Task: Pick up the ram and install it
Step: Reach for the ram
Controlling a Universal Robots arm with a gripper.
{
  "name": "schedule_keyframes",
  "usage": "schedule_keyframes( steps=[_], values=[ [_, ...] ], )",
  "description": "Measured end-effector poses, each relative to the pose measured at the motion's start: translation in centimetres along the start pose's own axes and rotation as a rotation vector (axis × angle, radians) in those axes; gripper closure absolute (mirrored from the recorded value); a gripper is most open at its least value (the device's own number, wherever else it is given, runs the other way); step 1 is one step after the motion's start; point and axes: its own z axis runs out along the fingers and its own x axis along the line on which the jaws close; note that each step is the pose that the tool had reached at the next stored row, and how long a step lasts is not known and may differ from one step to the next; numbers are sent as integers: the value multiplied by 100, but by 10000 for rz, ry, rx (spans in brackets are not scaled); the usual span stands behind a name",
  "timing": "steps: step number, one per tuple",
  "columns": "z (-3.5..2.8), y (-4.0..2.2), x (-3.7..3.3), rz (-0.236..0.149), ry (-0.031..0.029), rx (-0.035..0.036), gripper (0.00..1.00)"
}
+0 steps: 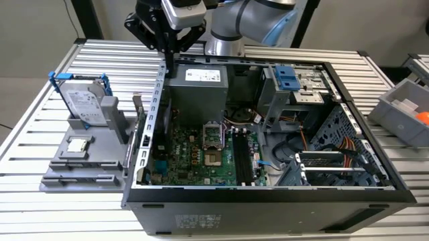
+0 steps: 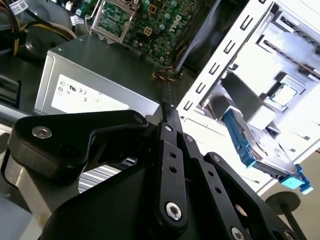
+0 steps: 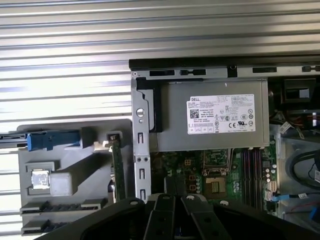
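Sitting on its long edge in the grey moulded fixture (image 1: 80, 165), the ram (image 3: 117, 170) is a thin, narrow, long dark-green board. It stands just outside the left wall of the open PC case (image 1: 268, 193), on the exterior view's left; chip detail is too small to make out. The fixture is matte plastic with stepped slots and also carries a silver hard drive (image 1: 86, 105), upright in a blue frame. Both fixture and case rest on a counter (image 1: 100, 55) of ribbed bright metal slats. The case is black sheet metal with a perforated left wall. Inside are a plain grey boxy power supply (image 1: 198, 93) with a white label at the far end and a green motherboard (image 1: 194, 155) nearer. The tool (image 1: 169, 60) has black jointed link fingers (image 2: 167, 150) drawn together to a point, with nothing between them. It hangs over the far-left corner of the case, tips just above the wall's far end next to the power supply. It sits apart from the ram; I cannot tell whether it touches the wall.
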Motion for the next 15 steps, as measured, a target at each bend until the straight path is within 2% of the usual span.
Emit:
schedule_keyframes(
  steps=[15],
  values=[
    [-4,-12,174,-8,1,0,100]
  ],
)
